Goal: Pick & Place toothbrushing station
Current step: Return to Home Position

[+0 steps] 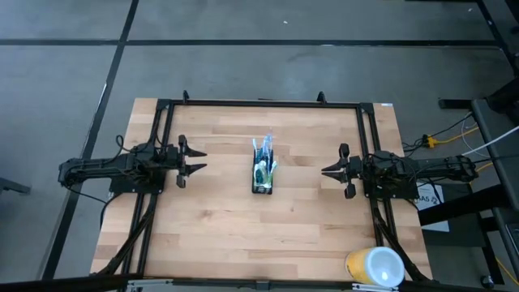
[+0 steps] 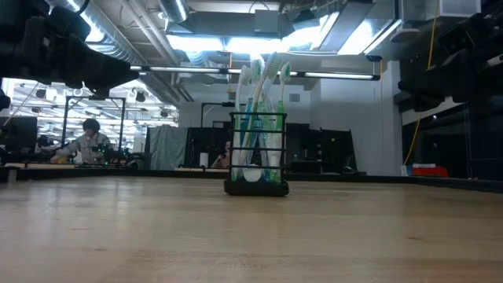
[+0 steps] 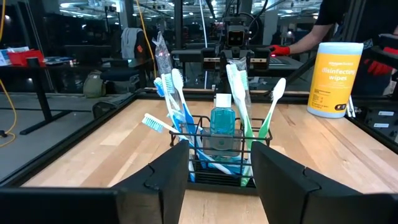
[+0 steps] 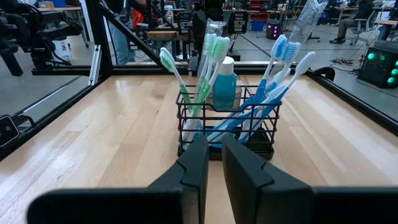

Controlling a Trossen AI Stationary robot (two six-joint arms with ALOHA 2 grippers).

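The black wire holder [image 1: 262, 185] stands on its base at the middle of the wooden table. It holds several blue-white and green-white toothbrushes [image 3: 171, 99] and a small blue bottle with a white cap [image 3: 221, 121]. It also shows in the low view [image 2: 256, 149] and the right wrist view [image 4: 227, 124]. My left gripper [image 1: 203, 161] is open and empty, to the holder's left and pointing at it, its fingers partly apart [image 3: 221, 160]. My right gripper [image 1: 323, 171] is to the holder's right and also points at it. Its fingers are together with only a slit between them [image 4: 214, 152].
A yellow-and-white round wipes container [image 1: 375, 266] stands at the table's near right corner and shows in the left wrist view [image 3: 336, 78]. A black frame [image 1: 259, 103] runs along the table's edges. People are in the room behind [image 2: 86, 145]. Bare wood lies around the holder.
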